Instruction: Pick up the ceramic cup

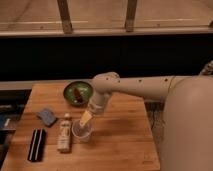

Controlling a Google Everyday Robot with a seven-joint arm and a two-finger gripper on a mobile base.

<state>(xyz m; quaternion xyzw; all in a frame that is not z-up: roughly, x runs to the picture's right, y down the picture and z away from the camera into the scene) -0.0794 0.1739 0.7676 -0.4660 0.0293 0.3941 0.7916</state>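
Observation:
The ceramic cup (82,131) is a small pale handleless cup standing upright on the wooden table (120,145), just right of the white labelled bottle (64,132). My gripper (86,119) comes down from the white arm (135,87) and sits right above the cup's rim, its pale fingertips at the cup's mouth. The green bowl (78,93) with something dark in it stands behind the cup, partly behind the arm.
A blue sponge-like block (47,116) lies at the table's left. A black flat object (36,145) lies at the front left. A dark ledge and window frame run behind the table. My white body fills the right side.

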